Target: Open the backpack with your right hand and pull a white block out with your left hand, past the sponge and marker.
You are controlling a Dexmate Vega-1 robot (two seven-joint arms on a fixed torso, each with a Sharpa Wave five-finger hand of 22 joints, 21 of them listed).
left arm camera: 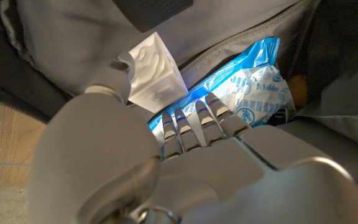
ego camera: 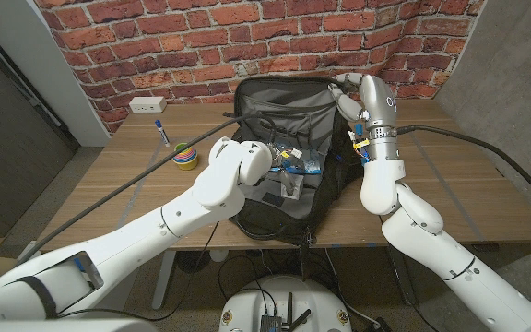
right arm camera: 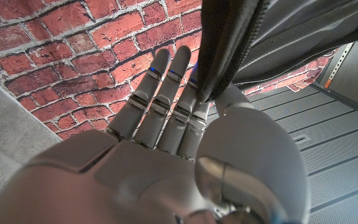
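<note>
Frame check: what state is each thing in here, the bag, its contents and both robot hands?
Backpack: open, flap held up.
Right robot hand: grips the flap edge.
Left robot hand: reaching inside the backpack, touching the block.
White block: inside the backpack, against the thumb, not lifted out.
Blue-and-white packet: lying inside.
Tape roll: on the table.
</note>
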